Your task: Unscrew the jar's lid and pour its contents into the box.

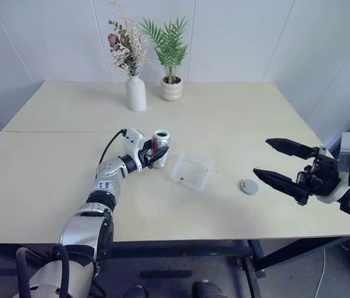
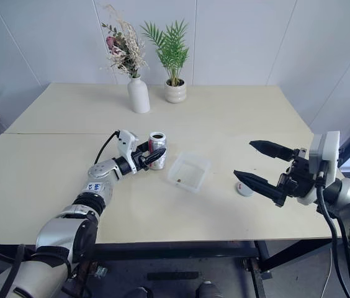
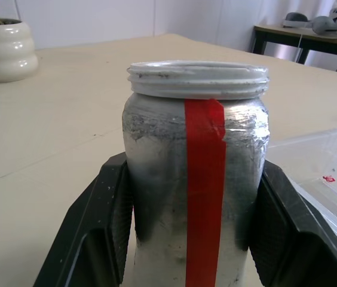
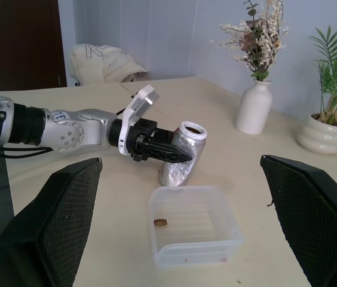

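Silvery jar [image 1: 161, 148] stands upright, lidless, clamped in your left gripper [image 1: 153, 155], touching the table [image 1: 69, 180] at 9 o'clock of the clear box [image 1: 192, 171]. Lid [image 1: 248, 187] lies at 3 o'clock of the box, and one dark bit [image 4: 160, 222] already sits inside, so pouring looks done or nearly; next, tip again or let go. Right gripper [image 1: 285, 166] hangs wide open, empty, near the table's 3 o'clock edge, with the lid on the table below its fingertips.

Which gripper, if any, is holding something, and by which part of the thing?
The left gripper holds the jar by its body, fingers clamped on opposite sides below the open rim. The right gripper is open and holds nothing.
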You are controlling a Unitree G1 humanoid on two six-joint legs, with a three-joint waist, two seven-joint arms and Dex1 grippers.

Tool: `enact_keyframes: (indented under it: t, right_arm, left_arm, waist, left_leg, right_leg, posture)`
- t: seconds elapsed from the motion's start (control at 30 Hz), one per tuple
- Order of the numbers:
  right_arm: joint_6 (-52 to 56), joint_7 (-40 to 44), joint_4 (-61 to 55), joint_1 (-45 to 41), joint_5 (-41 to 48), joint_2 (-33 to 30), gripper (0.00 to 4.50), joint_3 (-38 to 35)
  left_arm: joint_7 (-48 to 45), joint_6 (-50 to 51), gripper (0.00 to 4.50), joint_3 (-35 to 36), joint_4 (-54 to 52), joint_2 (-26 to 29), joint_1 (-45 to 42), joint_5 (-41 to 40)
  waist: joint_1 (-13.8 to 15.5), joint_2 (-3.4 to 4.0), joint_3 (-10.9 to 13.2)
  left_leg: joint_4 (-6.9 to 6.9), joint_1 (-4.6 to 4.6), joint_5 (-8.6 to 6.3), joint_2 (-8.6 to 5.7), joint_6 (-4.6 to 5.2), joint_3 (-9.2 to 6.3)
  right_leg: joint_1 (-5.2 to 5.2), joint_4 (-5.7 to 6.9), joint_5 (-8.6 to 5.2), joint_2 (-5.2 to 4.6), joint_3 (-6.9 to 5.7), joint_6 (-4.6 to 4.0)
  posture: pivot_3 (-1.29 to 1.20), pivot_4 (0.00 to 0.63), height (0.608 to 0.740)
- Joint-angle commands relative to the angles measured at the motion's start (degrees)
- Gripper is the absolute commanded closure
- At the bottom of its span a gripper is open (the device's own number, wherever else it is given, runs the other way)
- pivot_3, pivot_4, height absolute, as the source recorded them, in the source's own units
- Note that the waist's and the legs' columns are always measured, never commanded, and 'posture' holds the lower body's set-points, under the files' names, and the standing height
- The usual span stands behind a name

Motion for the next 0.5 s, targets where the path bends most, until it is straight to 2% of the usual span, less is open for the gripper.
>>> enact_keyframes:
  t: [0.03,0.13,0.37,0.4,0.5]
  right_arm:
    - [-0.75,0.37,-0.89,-0.09,0.25,-0.63,0.02,-0.79]
    - [-0.78,0.42,-0.68,-0.38,0.10,-0.62,0.02,-0.55]
    - [-0.77,0.94,0.20,-1.44,-0.43,-0.85,0.00,-0.08]
    - [-0.77,1.02,0.29,-1.52,-0.48,-0.88,0.00,-0.06]
    - [-0.68,1.34,0.69,-2.13,-0.63,-1.04,0.00,0.14]
  left_arm:
    - [-1.28,-2.57,2.22,-0.85,-1.45,1.12,0.52,0.94]
    - [-0.61,-1.95,2.22,-0.11,-1.37,1.29,0.40,0.11]
    - [-3.29,-1.80,0.18,-0.14,-2.57,2.43,0.83,-0.38]
    - [-4.26,-1.91,0.05,-0.24,-2.86,2.61,1.00,-0.49]
    - [-7.04,-1.35,0.05,-0.64,-4.12,3.71,1.30,-0.51]
  waist:
    - [0.01,0.00,0.00]
    - [0.03,0.00,0.00]
    - [0.00,0.00,0.00]
    - [-0.02,0.00,0.00]
    - [-0.03,0.00,0.00]
  left_leg:
    - [-0.01,0.00,0.00,0.00,0.00,0.00]
    - [0.00,-0.01,0.00,0.00,0.00,0.00]
    - [-0.05,-0.02,-0.01,0.01,0.01,0.00]
    - [-0.07,-0.03,-0.01,0.01,0.01,0.00]
    - [-0.13,-0.03,-0.02,0.01,0.01,0.00]
  right_leg:
    - [0.00,0.00,0.00,0.00,0.00,0.00]
    - [0.00,-0.02,0.00,0.00,0.00,0.00]
    - [-0.01,-0.09,0.00,0.00,0.00,0.00]
    - [-0.01,-0.11,0.00,0.00,0.00,0.00]
    - [-0.01,-0.19,0.00,0.00,0.00,-0.01]
  posture:
    - [0.00,0.150,0.740]
    - [0.00,0.150,0.740]
    - [0.00,0.150,0.740]
    - [0.00,0.150,0.740]
    - [0.00,0.150,0.740]
